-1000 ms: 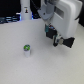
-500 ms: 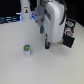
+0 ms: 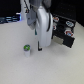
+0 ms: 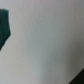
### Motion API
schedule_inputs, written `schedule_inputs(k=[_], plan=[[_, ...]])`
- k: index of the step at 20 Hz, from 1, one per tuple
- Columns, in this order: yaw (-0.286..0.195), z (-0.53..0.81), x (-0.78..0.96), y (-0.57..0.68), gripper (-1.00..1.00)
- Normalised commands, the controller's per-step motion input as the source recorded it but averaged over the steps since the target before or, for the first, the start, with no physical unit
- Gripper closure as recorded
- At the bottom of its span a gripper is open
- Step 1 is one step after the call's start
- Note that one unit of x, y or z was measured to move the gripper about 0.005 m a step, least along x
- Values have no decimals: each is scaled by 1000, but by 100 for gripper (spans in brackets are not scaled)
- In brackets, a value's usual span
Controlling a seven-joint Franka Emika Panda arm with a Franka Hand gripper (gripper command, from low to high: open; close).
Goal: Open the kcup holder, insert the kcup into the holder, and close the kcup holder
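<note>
The kcup [image 3: 27, 48], a tiny whitish pod with a green top, stands upright on the pale table in the exterior view. My white gripper [image 3: 39, 45] hangs just to the exterior view's right of it, apart from it, and blur hides how its jaws stand. The kcup holder [image 3: 65, 34], a black box with kcups in round slots on its top, sits behind the arm at the exterior view's right. The wrist view shows mostly bare table, with a dark blurred shape [image 4: 4, 27] at one edge; no kcup shows there.
The pale table [image 3: 30, 67] stretches across the exterior view's front. Dark background objects with a blue glow [image 3: 10, 19] sit at the far back on the exterior view's left. A dark corner [image 4: 78, 76] cuts into the wrist view.
The arm has swung from in front of the kcup holder toward the exterior view's left and down, ending close beside the kcup. The kcup and holder have not moved.
</note>
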Motion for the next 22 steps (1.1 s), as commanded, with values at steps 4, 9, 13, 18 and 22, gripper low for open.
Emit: schedule_inputs(k=[4,9,13,18,22], plan=[[-308,-310,-265,-421,-100],[-301,-352,-325,-434,-100],[-309,-380,-213,-440,-100],[-297,-363,-94,-356,-100],[-194,-239,-90,-169,-100]])
